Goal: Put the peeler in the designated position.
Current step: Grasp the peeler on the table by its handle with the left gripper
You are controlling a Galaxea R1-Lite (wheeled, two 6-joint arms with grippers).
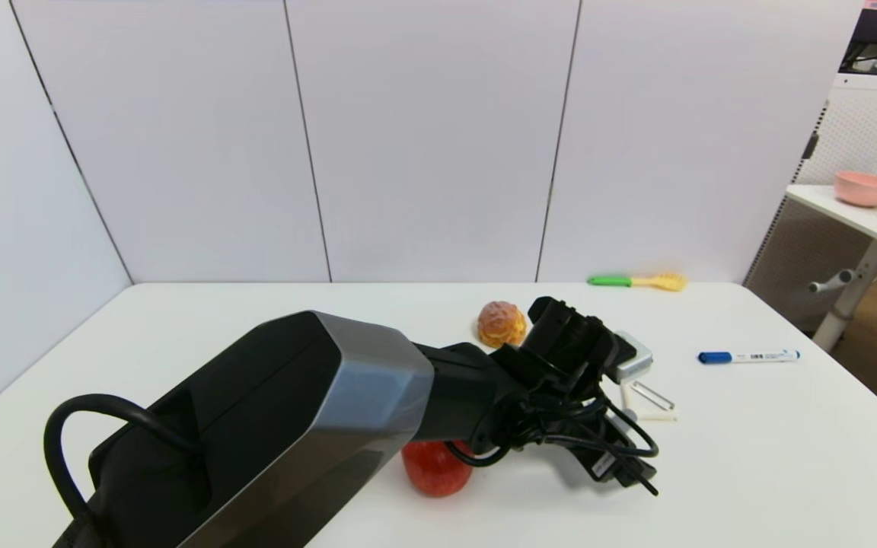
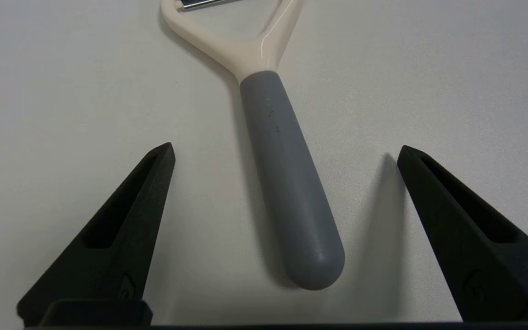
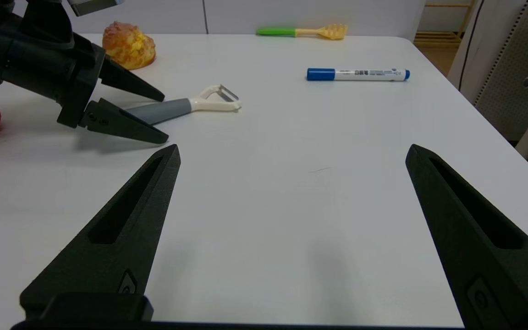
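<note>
Left gripper (image 2: 284, 151) spread wide, holding nothing, 2 fingers (image 2: 126, 224) flanking the grey handle of the peeler (image 2: 287, 192) without touching it. Peeler flat on the white table (image 1: 751, 457), right of centre, forked head toward the right edge, with a pastry (image 1: 502, 323) near the far edge behind the arm and a red fruit (image 1: 436, 470) toward the near edge. Right gripper (image 3: 291, 156) raised near the near edge, likewise wide and empty; blue-capped marker (image 1: 747, 356) toward the right edge, green-handled utensil (image 1: 636, 281) along the far edge.
</note>
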